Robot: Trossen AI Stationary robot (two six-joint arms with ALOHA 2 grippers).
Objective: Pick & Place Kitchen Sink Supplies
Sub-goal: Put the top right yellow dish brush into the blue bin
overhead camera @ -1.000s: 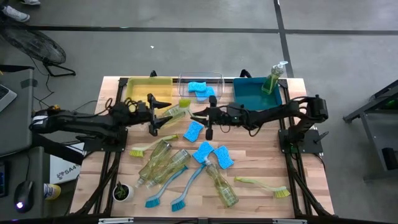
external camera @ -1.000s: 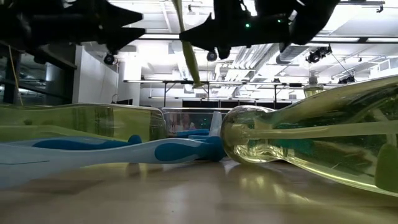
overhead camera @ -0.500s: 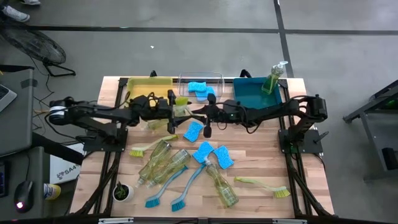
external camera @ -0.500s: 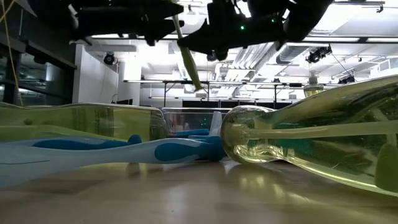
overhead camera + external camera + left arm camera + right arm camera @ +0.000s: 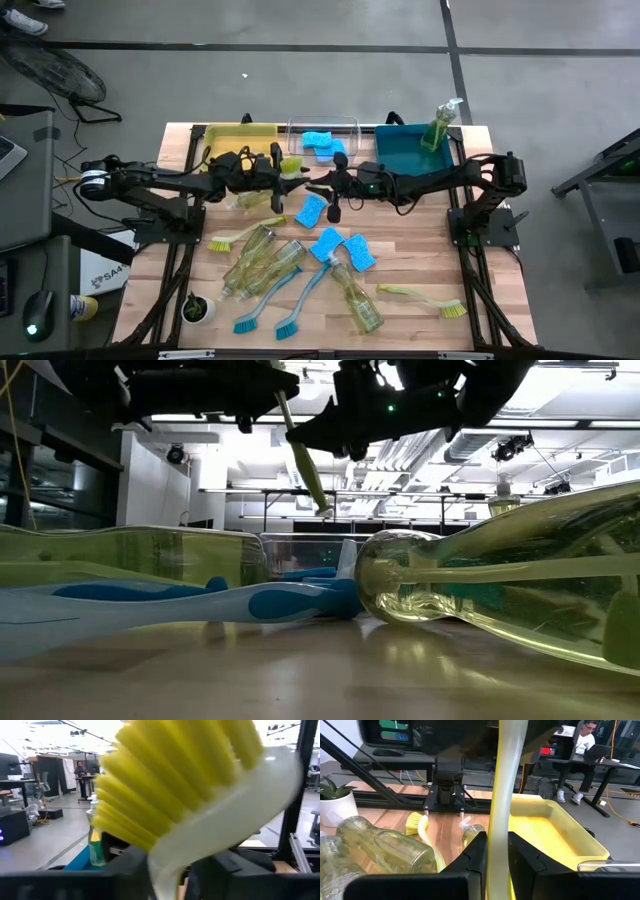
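Above the bench (image 5: 420,255), the right gripper (image 5: 322,184) pinches a yellow-green dish brush (image 5: 293,166) by its handle. The left gripper (image 5: 279,170) sits at the bristle head; its grip cannot be told.

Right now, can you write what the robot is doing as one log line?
step: brush handover in air | right pincer: shut on yellow-green dish brush handle | left pincer: at brush head, closing | place: in front of clear bin
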